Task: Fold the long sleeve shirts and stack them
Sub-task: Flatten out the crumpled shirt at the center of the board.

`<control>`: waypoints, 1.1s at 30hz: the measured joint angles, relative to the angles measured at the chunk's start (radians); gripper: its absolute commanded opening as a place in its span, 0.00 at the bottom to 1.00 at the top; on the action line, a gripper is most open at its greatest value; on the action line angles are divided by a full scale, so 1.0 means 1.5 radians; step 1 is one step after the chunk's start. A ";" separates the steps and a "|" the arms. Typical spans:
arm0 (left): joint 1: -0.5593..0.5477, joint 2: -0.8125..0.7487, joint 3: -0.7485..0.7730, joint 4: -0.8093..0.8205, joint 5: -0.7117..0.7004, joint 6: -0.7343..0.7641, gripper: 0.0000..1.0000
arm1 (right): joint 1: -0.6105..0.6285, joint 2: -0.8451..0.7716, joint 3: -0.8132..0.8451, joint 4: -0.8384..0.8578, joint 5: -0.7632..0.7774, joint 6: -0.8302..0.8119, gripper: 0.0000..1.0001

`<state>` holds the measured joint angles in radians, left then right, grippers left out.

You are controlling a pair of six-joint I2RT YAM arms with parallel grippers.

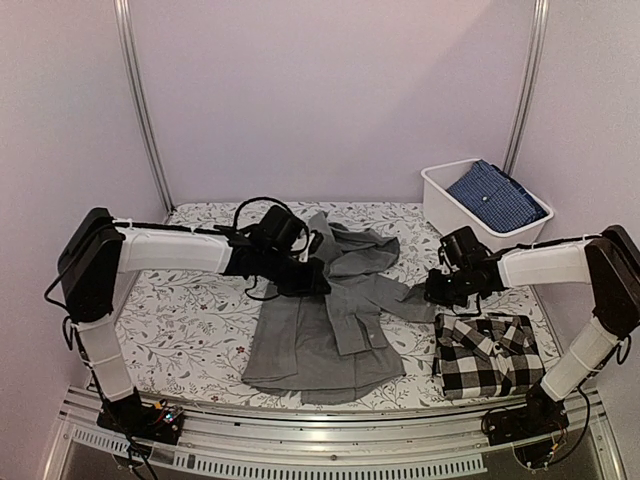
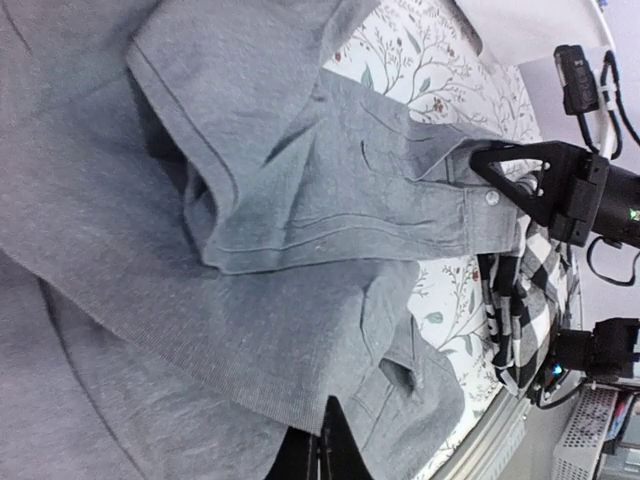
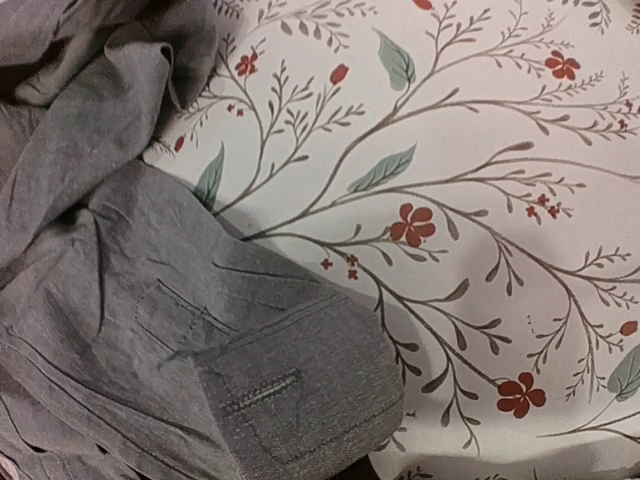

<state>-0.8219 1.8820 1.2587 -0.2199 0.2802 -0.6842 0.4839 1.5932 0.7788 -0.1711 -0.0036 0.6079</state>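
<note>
Plain pale walls [image 1: 330, 90] and two metal posts [image 1: 140, 100] surround a floral-clothed table [image 1: 190, 320]

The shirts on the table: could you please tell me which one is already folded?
The black-and-white checked shirt, a compact rectangle at the near right edge. The grey shirt lies spread out and rumpled in the middle.

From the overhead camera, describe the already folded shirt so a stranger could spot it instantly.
Start at the floral-print table and go to its near right corner. There lies the folded shirt, a neat rectangle in bold black-and-white checks, unlike the plain grey shirt spread loose to its left.
</note>
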 measured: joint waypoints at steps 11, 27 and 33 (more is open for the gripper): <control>0.257 -0.177 -0.015 -0.089 -0.065 0.059 0.00 | -0.019 -0.008 0.290 -0.183 0.178 -0.078 0.00; 0.583 -0.069 0.301 -0.202 -0.090 0.124 0.00 | -0.117 0.070 0.710 -0.318 0.376 -0.229 0.00; 0.604 0.001 0.396 -0.248 -0.103 0.137 0.00 | -0.128 0.137 0.832 -0.347 0.385 -0.274 0.00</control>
<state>0.0841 1.8828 1.8523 -0.5926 0.1253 -0.4789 0.2924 1.7981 2.0270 -0.6910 0.5739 0.1967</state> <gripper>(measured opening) 0.003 0.007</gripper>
